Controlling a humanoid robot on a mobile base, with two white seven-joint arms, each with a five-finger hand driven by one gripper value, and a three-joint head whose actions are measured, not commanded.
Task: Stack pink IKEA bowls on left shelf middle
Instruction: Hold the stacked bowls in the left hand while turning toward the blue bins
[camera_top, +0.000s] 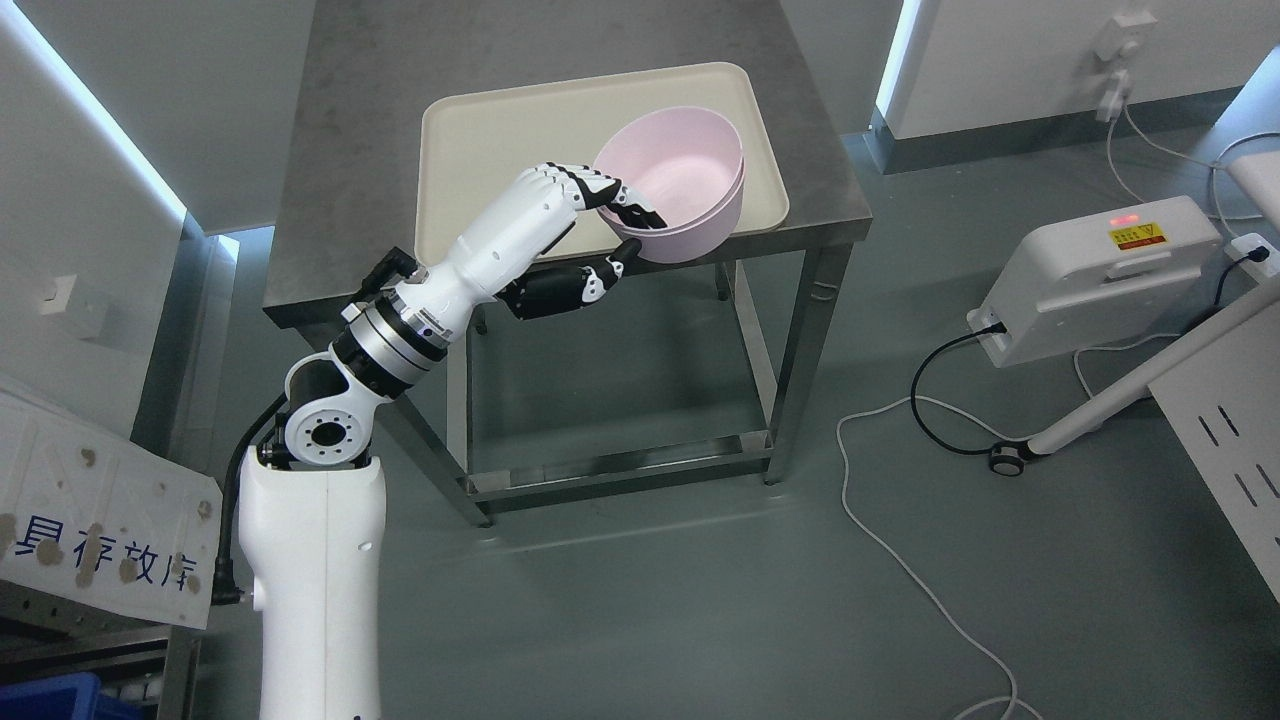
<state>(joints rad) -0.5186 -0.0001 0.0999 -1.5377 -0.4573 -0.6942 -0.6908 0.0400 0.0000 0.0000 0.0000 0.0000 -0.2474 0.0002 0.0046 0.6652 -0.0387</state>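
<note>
Two pink bowls (685, 180), nested one in the other, are tilted over the near right part of a cream tray (500, 140) on a steel table (340, 150). My left hand (625, 225) grips the near rim of the bowls, fingers inside the rim and thumb below it on the outside. The bowls' near edge hangs past the table's front edge. The right arm does not show.
A white box with a red light (1095, 275) lies on the floor at right, with white and black cables (900, 480) trailing across the floor. A white shelf panel with blue characters (100, 520) stands at lower left. A white frame (1210, 400) fills the right edge.
</note>
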